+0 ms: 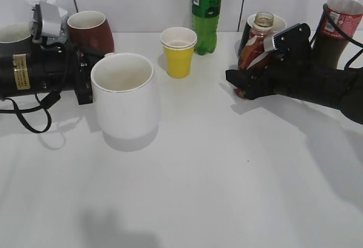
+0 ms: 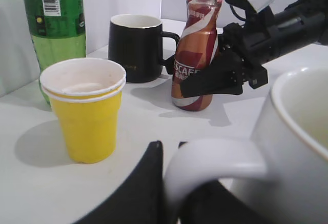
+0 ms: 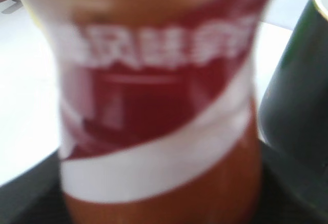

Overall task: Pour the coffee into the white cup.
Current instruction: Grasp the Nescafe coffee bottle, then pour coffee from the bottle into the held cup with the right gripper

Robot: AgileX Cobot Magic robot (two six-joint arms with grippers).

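Coffee bottle [image 1: 253, 46] stands upright at 2 o'clock on the tabletop [image 1: 227, 174], mouth up, right tool [image 1: 241, 86] closing round it. Left wrist view: left tool [image 2: 171, 193] grips the white cup [image 2: 287, 147] handle. Right wrist view: blurry bottle fills everything.

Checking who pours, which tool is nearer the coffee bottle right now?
Right. The right tool is closing around the coffee bottle, standing upright on the table. The left tool is across the table, gripping the white cup's handle.
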